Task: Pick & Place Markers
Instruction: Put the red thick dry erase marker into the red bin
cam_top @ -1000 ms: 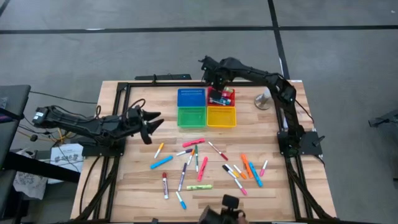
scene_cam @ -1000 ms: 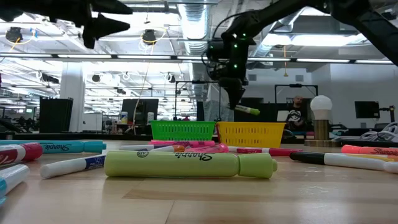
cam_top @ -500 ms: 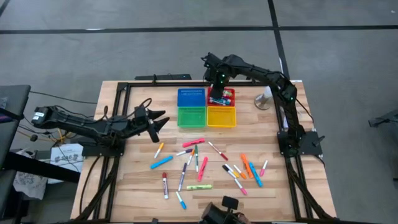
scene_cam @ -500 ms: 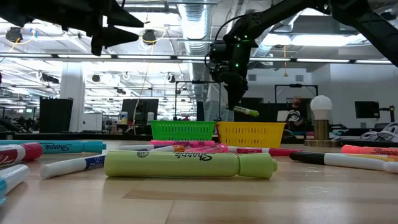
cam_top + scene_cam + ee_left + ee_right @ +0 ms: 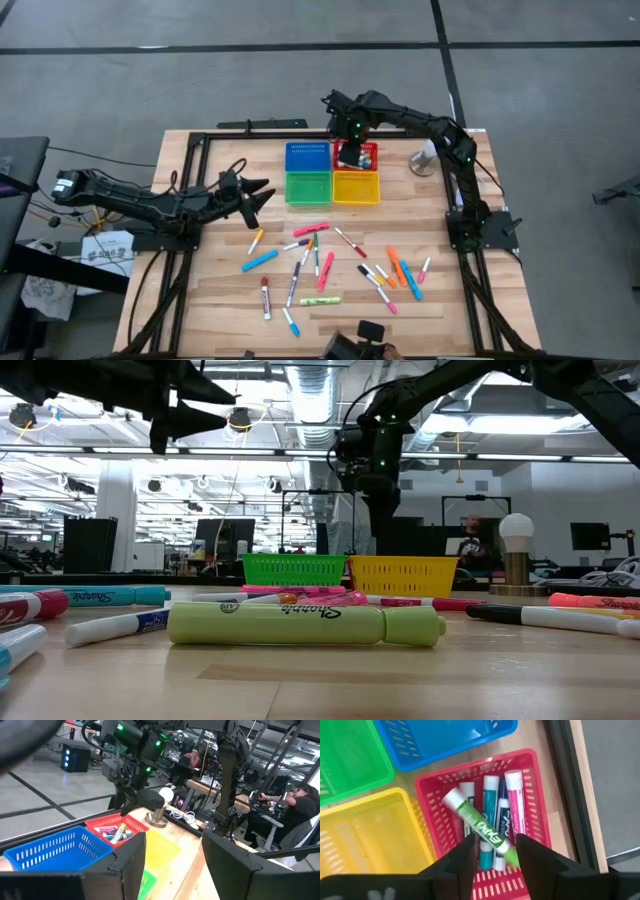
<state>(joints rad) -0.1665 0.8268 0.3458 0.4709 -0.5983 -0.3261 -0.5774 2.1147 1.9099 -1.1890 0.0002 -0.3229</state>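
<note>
Both arms are dark, near-black, built of slim tubular links joined by bulkier rounded joint housings. The left arm carries a small white label far from its gripper, and thin black cables loop loosely along its links. The right arm shows a small green indicator light on its wrist housing, seen as bright green dots from the low view too. Each arm rises from a black square base plate bolted to a black rail frame. The left gripper has two tapering, pointed black fingers. The right gripper has flat, matte black fingers with angular, blocky edges.
</note>
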